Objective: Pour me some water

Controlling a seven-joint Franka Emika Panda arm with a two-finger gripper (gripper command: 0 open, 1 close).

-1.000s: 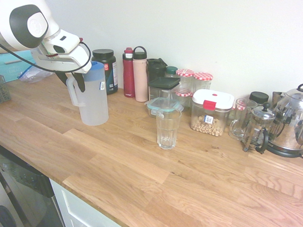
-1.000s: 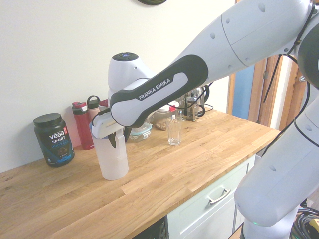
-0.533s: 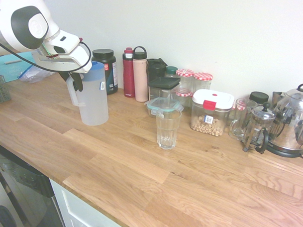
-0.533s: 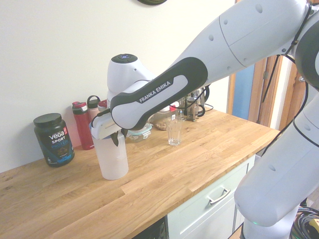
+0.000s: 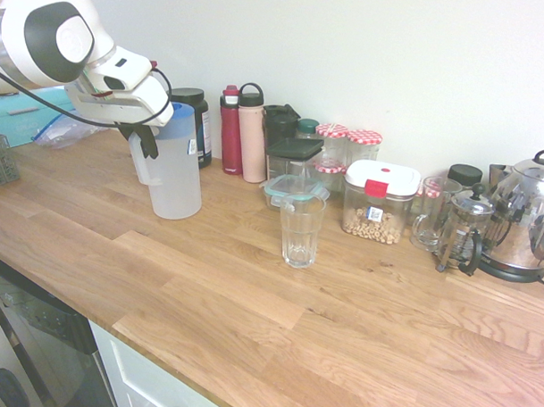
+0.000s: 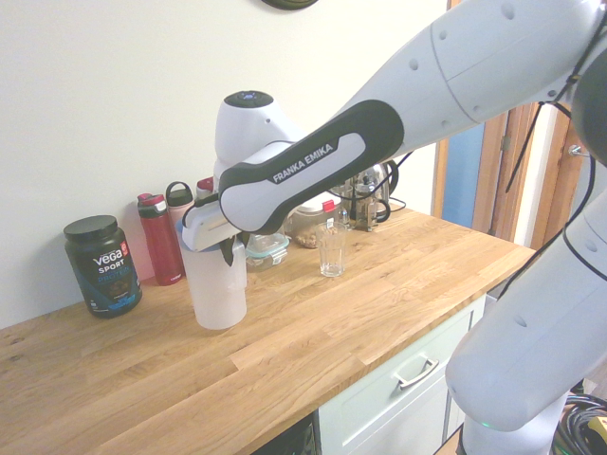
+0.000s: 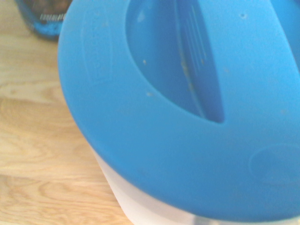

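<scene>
Inspected from beside the wooden table (image 5: 258, 320): the fingers (image 5: 148, 142) of the white robot arm (image 6: 303, 175) are closed on the handle (image 5: 140, 163) of a tall frosted plastic pitcher (image 5: 175, 176) with a blue plastic lid (image 7: 140, 159), at the left of the first exterior view. The pitcher is upright or nearly so; whether its base touches the table cannot be determined. The water cannot be clearly distinguished through the pitcher's frosted wall. The lid fills most of the wrist view.

A clear, ribbed drinking glass (image 5: 301, 234) stands upright near the centre of the first exterior view, well apart from the pitcher. Behind the glass is a low clear container with a pale teal rim (image 5: 280, 190). To the right of the glass in that view stands a clear container of small tan rings, with a white lid and red tab (image 5: 379, 204); a shiny metal kettle (image 5: 523, 217) is at the far right. Behind the pitcher are a black tub (image 6: 102, 270), a red bottle (image 5: 231, 133) and a pink bottle with a black loop cap (image 5: 252, 137)
</scene>
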